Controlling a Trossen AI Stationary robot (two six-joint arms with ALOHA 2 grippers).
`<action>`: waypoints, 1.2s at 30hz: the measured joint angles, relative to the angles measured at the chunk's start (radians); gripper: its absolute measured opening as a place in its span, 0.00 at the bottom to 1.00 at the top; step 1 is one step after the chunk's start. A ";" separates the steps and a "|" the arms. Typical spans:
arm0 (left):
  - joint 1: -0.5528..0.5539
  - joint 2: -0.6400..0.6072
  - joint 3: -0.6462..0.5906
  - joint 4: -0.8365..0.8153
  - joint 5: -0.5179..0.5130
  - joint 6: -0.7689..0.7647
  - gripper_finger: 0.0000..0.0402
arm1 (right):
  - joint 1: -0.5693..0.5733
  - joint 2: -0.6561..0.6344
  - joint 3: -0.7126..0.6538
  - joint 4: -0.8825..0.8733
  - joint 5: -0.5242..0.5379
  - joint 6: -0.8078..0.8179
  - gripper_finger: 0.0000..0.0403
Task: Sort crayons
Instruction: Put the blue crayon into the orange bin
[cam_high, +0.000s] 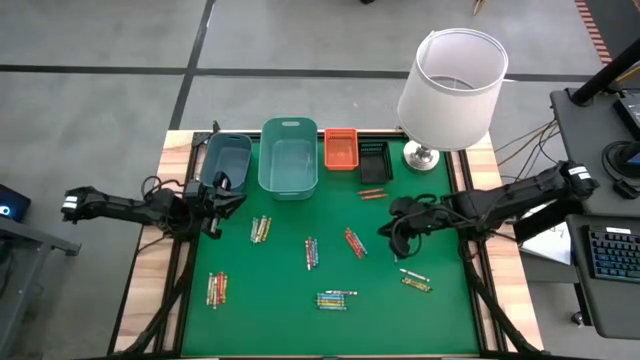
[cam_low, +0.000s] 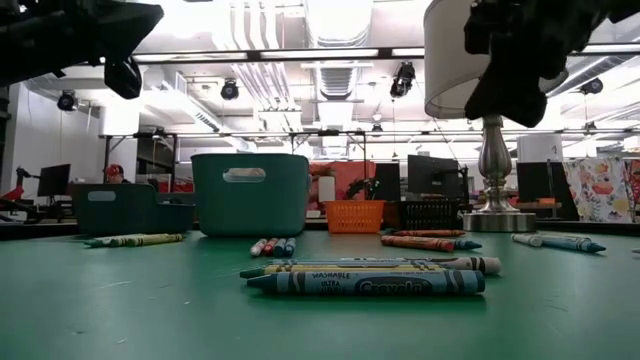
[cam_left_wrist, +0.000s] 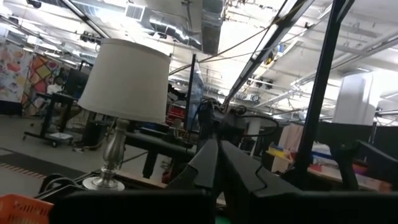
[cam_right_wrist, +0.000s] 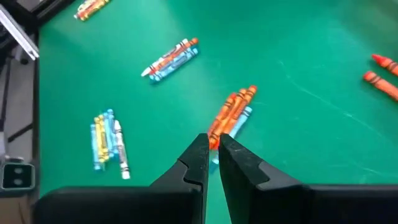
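- Up close in the low view, the nearest blue crayon (cam_low: 366, 284) carries black lettering on its wrapper — the brand name "Crayola" can be read along it, with smaller words above that are too fine to make out; the yellow-green crayon (cam_low: 375, 266) lying behind it also has print on its paper, unreadable.
- Left gripper (cam_high: 213, 205) sits at the left edge of the green mat (cam_high: 440, 310), just beside the dark teal bin (cam_high: 226, 160); its fingers (cam_left_wrist: 205, 165) are pressed fully together and hold nothing.
- Right gripper (cam_high: 392, 232) hangs over the right half of the mat, above a small bunch of orange and blue crayons (cam_right_wrist: 231, 112); its fingers (cam_right_wrist: 198, 158) stand nearly together with only a thin slit between them, and nothing is caught in that slit.
- Crayons lie loose in little clusters across the mat: one bunch near the left front (cam_high: 216, 288), one beside the left gripper (cam_high: 260, 229), one in the middle (cam_high: 311, 252), one at the front (cam_high: 336, 299), a reddish pair behind the right gripper (cam_high: 373, 192) and a few at the right (cam_high: 414, 280).
- Behind them, from left to right, stand the dark teal bin, a lighter teal bin (cam_high: 289, 157), an orange basket (cam_high: 340, 149), a black basket (cam_high: 374, 160) and a lamp (cam_high: 450, 90).
- Whether any bin holds crayons cannot be told — the black basket's inside is too dark to read.
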 joint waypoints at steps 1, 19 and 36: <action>0.000 -0.001 0.000 0.005 0.000 -0.005 0.00 | 0.000 0.014 0.011 -0.001 0.000 0.008 0.07; 0.000 0.022 0.000 0.179 0.001 0.081 0.00 | -0.004 0.207 0.128 -0.026 0.042 -0.040 0.07; -0.002 0.077 0.000 0.206 0.002 -0.143 0.00 | -0.005 0.334 0.274 -0.025 0.030 -0.001 0.07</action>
